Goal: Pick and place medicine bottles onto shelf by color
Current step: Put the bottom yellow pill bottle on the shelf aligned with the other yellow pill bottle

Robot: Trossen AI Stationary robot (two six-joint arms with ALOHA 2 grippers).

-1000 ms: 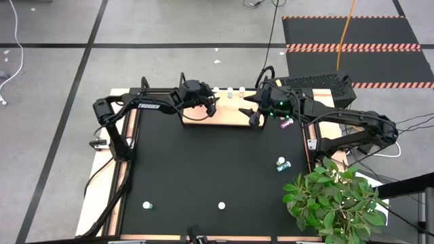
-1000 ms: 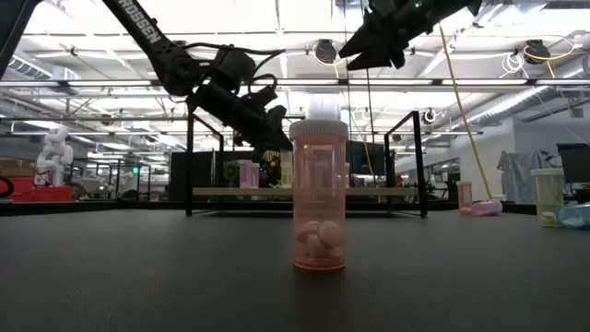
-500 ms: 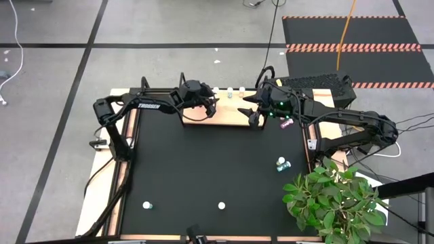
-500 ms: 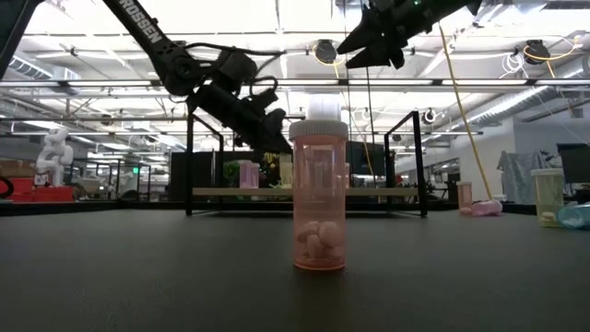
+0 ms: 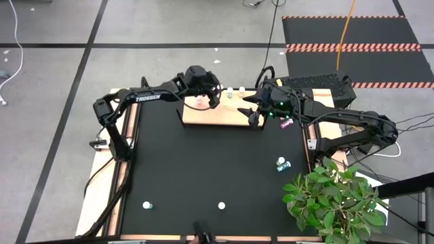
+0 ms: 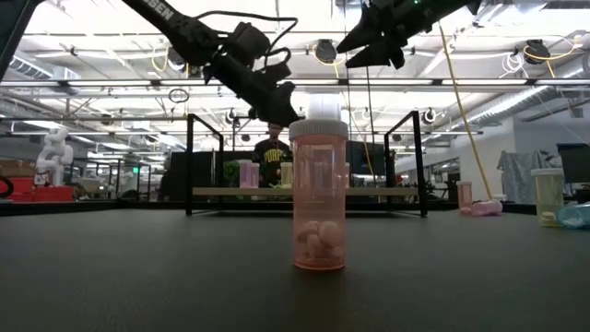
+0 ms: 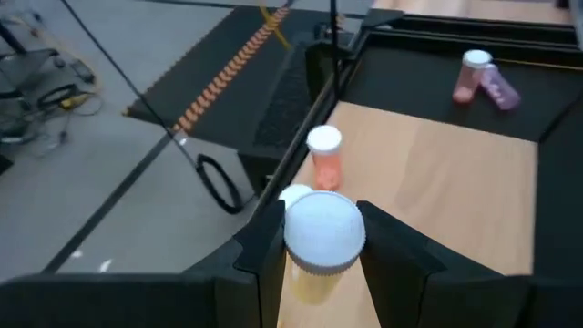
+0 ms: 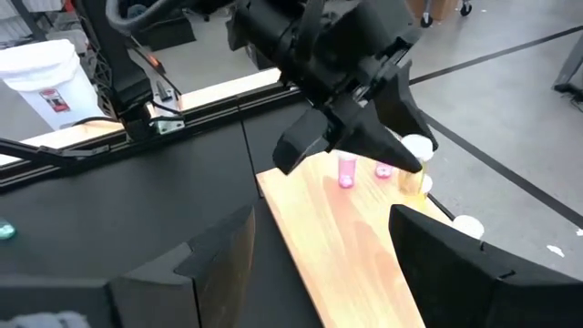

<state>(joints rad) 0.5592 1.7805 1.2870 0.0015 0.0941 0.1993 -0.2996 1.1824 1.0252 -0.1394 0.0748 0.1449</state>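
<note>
My left gripper [image 5: 209,95] hangs above the far left part of the light-wood shelf [image 5: 230,115], shut on a yellow medicine bottle [image 7: 314,278] with a white cap. Under it, two pink bottles [image 8: 346,170] stand on the board, and an orange-pink one [image 7: 325,159] stands beside another white cap. My right gripper [image 5: 254,119] hovers open over the shelf's right end, holding nothing. More bottles stand on the black table: a pink one [image 6: 319,194] close to the low camera, a teal pair [image 5: 281,164], and one [image 5: 146,205] near the front edge. My left gripper pinches the yellow bottle at its upper end, by the white cap [image 7: 323,232], between its two fingers [image 7: 387,251]. The fingers slant down from the table's left. The bottle stays roughly upright, cap up, lifted clear of the shelf [image 8: 414,178].
Black metal brackets [image 6: 189,166] frame the shelf. One pink bottle stands and another lies on the table beyond the shelf's right end. A potted plant [image 5: 332,200] overhangs the near right corner. A person [image 6: 274,152] shows behind the shelf in the low view.
My left gripper has risen from just above the shelf and drifted slightly toward the far edge, carrying the yellow bottle. The pink bottles it covered in the high view now show on the board.
</note>
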